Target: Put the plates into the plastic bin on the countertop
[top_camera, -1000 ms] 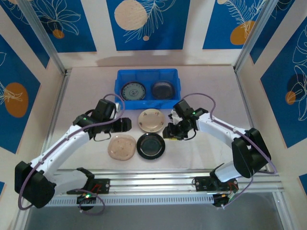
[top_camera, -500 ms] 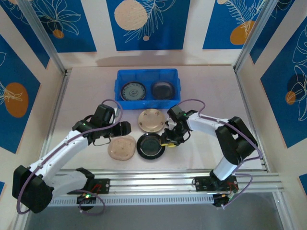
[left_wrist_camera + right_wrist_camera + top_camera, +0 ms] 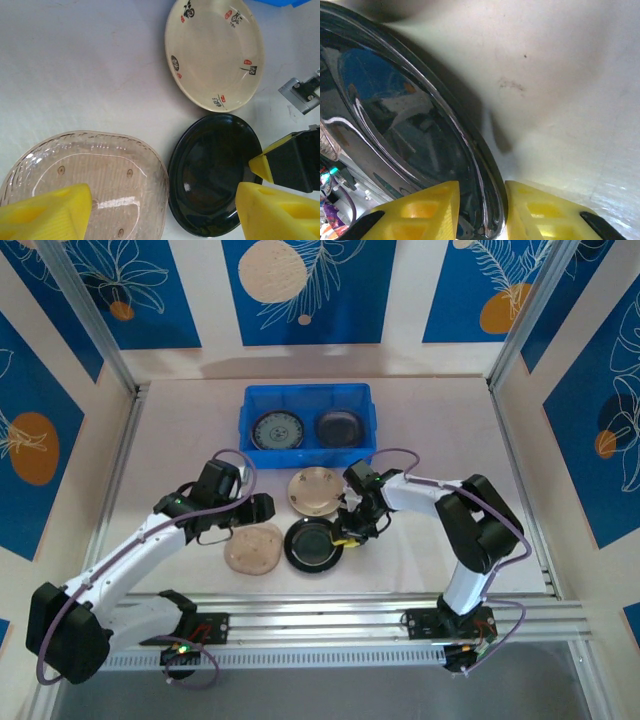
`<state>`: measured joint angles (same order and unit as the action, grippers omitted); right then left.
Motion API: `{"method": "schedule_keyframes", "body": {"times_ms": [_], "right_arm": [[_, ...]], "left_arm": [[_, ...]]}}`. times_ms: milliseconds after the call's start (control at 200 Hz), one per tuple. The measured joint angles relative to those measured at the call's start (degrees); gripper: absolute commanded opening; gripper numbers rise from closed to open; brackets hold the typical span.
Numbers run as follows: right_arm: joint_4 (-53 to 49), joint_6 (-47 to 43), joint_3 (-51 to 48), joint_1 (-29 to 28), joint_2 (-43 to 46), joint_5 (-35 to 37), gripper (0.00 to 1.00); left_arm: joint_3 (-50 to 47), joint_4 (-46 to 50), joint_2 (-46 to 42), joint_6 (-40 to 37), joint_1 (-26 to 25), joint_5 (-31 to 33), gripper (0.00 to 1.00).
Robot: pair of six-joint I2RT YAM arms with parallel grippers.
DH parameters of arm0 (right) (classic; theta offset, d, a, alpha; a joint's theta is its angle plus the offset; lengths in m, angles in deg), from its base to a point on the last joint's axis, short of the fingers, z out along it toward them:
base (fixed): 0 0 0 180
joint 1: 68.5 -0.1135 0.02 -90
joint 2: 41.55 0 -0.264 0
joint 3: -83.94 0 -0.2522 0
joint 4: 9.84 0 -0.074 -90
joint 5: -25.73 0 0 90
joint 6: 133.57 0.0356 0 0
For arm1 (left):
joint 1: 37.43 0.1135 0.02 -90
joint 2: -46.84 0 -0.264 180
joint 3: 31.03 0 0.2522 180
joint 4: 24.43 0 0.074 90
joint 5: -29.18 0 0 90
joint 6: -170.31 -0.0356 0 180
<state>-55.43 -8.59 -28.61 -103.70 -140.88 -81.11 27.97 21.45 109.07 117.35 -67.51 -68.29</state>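
Plates [image 3: 315, 490] in view number five. Two already lie flat inside the plastic bin [image 3: 306, 456] at the far side of the tabletop [image 3: 430, 420]: a patterned plate [image 3: 277, 430] on the left and a dark grey plate [image 3: 340, 427] on the right, side by side. Three are not yet binned and rest on the tabletop just in front of the bin: a beige plate [image 3: 215, 52] nearest the bin, a black plate [image 3: 215, 175] in front of it, and a pinkish translucent plate [image 3: 85, 185] to the left of the black one, their rims almost touching.

Status: the task is judged less than half complete for the plates in view.

Right hand [image 3: 482, 205]: positioned at the right edge of the black plate. The right wrist view shows one yellow pad inside the rim and one outside it, set narrow, with the rim filling the gap between them. This reads as a grip on the rim. The plate lies on the tabletop and is not lifted.

Left hand [image 3: 162, 200]: wide open and holding nothing. It hangs above the tabletop over the gap between the pinkish plate and the black plate.

Step in hand, as judged: raise the black plate by its rim and carry it to the bin. The beige and pinkish plates then follow.
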Motion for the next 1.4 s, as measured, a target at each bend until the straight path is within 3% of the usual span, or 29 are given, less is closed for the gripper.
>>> {"method": "schedule_keyframes", "body": {"times_ms": [260, 720, 980, 1076, 1181, 1306, 1396], "right_arm": [[1.03, -0.09, -0.13, 0.42, -0.5, -1.7, 0.0], [-3.76, 0.02, -2.05, 2.47, 13.9, -1.84, 0.0], [-5.95, -0.02, 2.14, 4.26, 16.85, -6.69, 0.0], [-5.7, 0.04, 3.45, 4.79, 17.14, -8.66, 0.0], [-5.33, 0.28, 4.94, 5.03, 17.14, -9.64, 0.0], [-4.74, 1.18, 5.99, 5.38, 17.11, -10.29, 0.0], [-4.87, 2.03, 6.71, 6.91, 16.59, -9.97, 0.0]], "left_arm": [[0.02, -0.33, 1.97, -0.02, 0.0, 0.0, 0.76], [0.02, -3.41, 3.58, -0.04, 0.0, -0.59, 0.76], [0.26, -10.45, 4.13, 0.66, 0.0, -5.33, 0.67], [0.5, -12.44, 5.57, 1.14, 0.0, -6.99, 0.57], [0.5, -14.62, 6.29, 2.71, -0.02, -8.7, 0.37], [0.55, -17.81, 6.54, 3.23, -0.07, -10.71, 0.0], [0.55, -18.45, 6.6, 3.34, 0.0, -11.87, 0.0]]}}
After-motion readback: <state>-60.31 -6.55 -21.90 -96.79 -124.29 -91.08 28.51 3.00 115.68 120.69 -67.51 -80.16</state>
